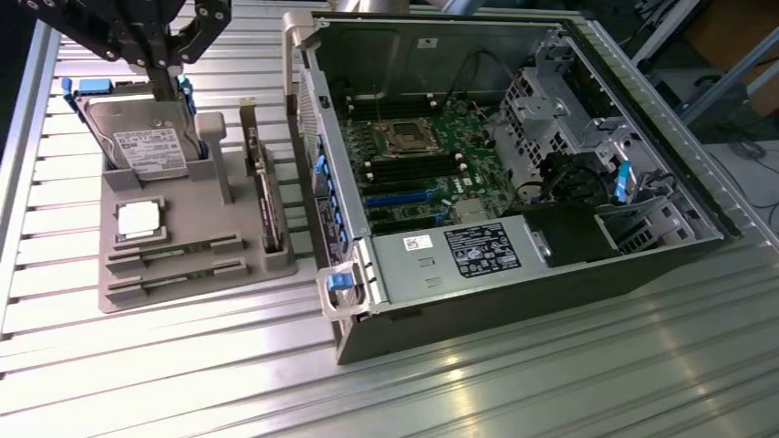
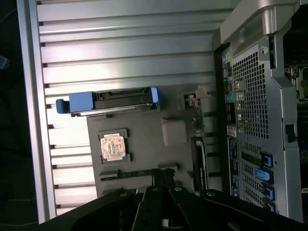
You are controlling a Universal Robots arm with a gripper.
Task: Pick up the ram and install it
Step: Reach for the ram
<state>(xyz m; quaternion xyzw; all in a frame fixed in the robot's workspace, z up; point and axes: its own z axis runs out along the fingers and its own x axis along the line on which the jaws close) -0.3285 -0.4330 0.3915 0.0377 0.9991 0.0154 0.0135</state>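
Note:
Two thin green ram sticks lie in slots at the front of a grey holder tray (image 1: pixel 182 292), one ram stick (image 1: pixel 171 251) just behind the other (image 1: pixel 174 276). In the wrist view one ram stick (image 2: pixel 137 173) lies beside the processor chip (image 2: pixel 114 147), just ahead of my gripper (image 2: pixel 162 186). In the exterior view my gripper (image 1: pixel 178 57) hangs high over the tray's back end, above the hard drive (image 1: pixel 146 146), well away from the sticks. It is shut and holds nothing. The motherboard's dark memory slots (image 1: pixel 408 169) lie inside the open computer case (image 1: pixel 512 265).
An upright expansion card (image 1: pixel 264 196) stands along the tray's side nearest the case. The silver processor chip (image 1: pixel 138 220) sits mid-tray. The hard drive (image 2: pixel 113 101) has blue rails. The case's perforated rear wall (image 2: pixel 250 96) rises close beside the tray. All rests on a ribbed metal table (image 1: pixel 548 383).

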